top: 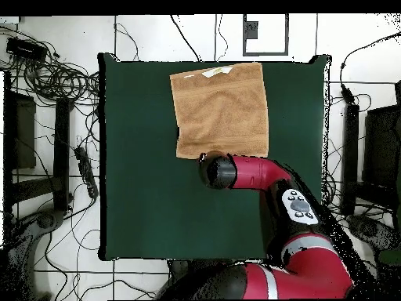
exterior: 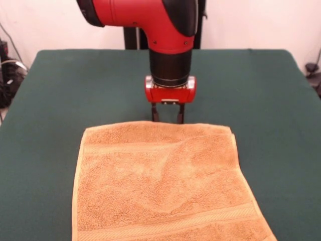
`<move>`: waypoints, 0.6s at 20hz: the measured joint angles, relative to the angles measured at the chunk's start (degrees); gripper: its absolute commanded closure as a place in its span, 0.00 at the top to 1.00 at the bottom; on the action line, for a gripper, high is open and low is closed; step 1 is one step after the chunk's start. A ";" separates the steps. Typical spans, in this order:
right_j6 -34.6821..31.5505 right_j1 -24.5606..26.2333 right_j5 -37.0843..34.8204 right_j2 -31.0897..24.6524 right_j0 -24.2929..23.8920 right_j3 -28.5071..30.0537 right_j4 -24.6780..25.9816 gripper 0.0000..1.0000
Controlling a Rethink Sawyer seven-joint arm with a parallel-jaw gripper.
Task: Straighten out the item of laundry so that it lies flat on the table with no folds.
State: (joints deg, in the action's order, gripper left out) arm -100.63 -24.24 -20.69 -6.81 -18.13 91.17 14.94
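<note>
One orange-tan towel (exterior: 160,183) spread nearly flat on green desk (exterior: 45,100), mild ripples mid-cloth, white label (top: 217,71) at edge away from robot. End effector (exterior: 168,116) at opposite edge, fingers fully parted, gripping nothing visible.

Towel (top: 222,110) spread on green table (top: 157,196)

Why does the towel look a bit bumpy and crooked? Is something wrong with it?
Nothing is broken. The towel lies mostly flat on the table, with soft ripples across its middle and slightly skewed to the table's edges. The gripper stands at its far edge.
</note>
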 measured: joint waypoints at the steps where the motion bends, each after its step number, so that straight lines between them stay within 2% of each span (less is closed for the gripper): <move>1: 0.00 0.00 -0.43 0.00 0.18 -0.52 0.00 1.00; 6: 0.00 0.00 -6.28 -0.02 1.85 -5.99 -0.01 1.00; 12: 0.00 -0.91 -11.99 -0.02 2.64 -9.69 -0.11 1.00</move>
State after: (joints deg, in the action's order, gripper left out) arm -100.63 -25.16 -32.68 -6.83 -15.49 81.48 14.83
